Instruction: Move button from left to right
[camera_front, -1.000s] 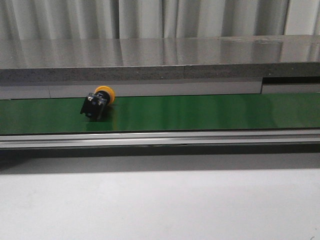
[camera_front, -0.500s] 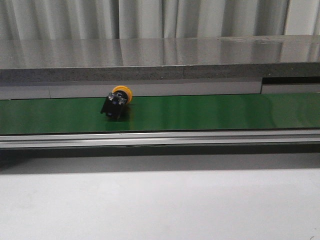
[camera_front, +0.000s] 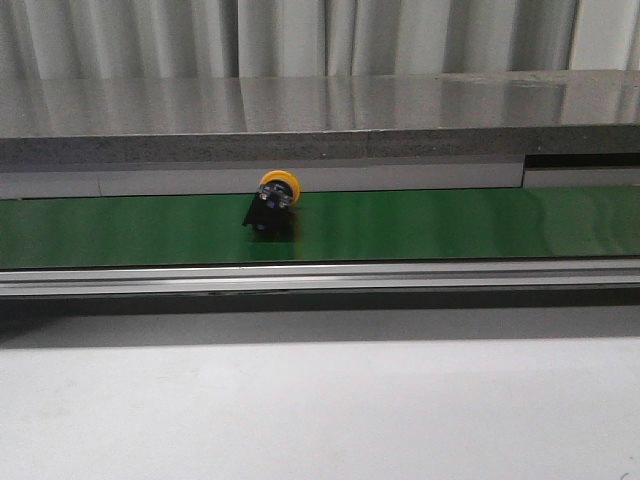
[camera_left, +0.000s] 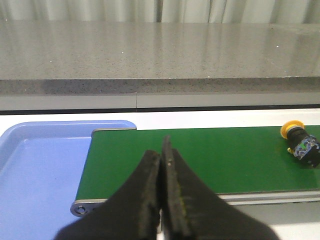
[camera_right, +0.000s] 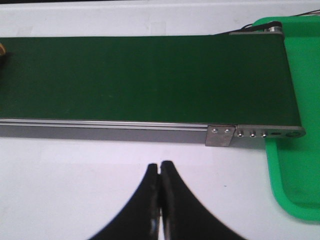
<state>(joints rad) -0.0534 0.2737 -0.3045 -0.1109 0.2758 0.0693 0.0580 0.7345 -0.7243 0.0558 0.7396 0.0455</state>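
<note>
Small push-button (camera_front: 272, 205) with round yellow-orange cap and black blocky body, lying tipped on its side on a green conveyor belt (camera_front: 450, 225), cap toward the belt's far edge. Placed left of the belt's middle in the front view, well short of the right end. Free of any grip, so apparently carried by the belt alone.

Left gripper (camera_left: 161, 160) parked above the belt's left end, jaws pressed together and empty, beside a blue tray (camera_left: 35, 165) set against that end. Button (camera_left: 299, 141) well apart from it, farther along the belt.

Right gripper (camera_right: 160, 172) poised over the white desk (camera_right: 75, 185) at the belt's near edge, jaws likewise closed on nothing. Green tray (camera_right: 295, 185) tucked under the belt's right end, probably as the catching place. Only a sliver of yellow at the far left edge of that view.

Task judged partly along; likely next need: right jaws opening ahead of the button's arrival.
</note>
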